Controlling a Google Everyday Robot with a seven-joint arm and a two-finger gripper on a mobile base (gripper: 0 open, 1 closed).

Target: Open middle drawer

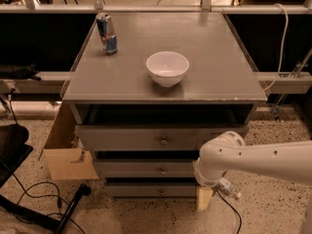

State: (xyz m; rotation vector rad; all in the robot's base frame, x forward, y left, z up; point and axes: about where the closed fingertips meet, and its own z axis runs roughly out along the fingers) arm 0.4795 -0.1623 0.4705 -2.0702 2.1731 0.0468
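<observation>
The grey cabinet has three stacked drawer fronts. The middle drawer (141,169) is the low flat front with a small round knob (161,171) at its centre, and it looks closed. The taller top drawer (126,138) sits above it and the slim bottom drawer (141,190) below. My white arm (253,159) reaches in from the right. My gripper (204,198) hangs low at the cabinet's front right corner, beside the bottom drawer, to the right of and below the middle knob. It touches no knob.
A white bowl (167,68) and a drink can (107,33) stand on the cabinet top (214,72). An open cardboard box (66,155) leans at the cabinet's left side. Cables and a black stand (44,208) lie on the floor at the left.
</observation>
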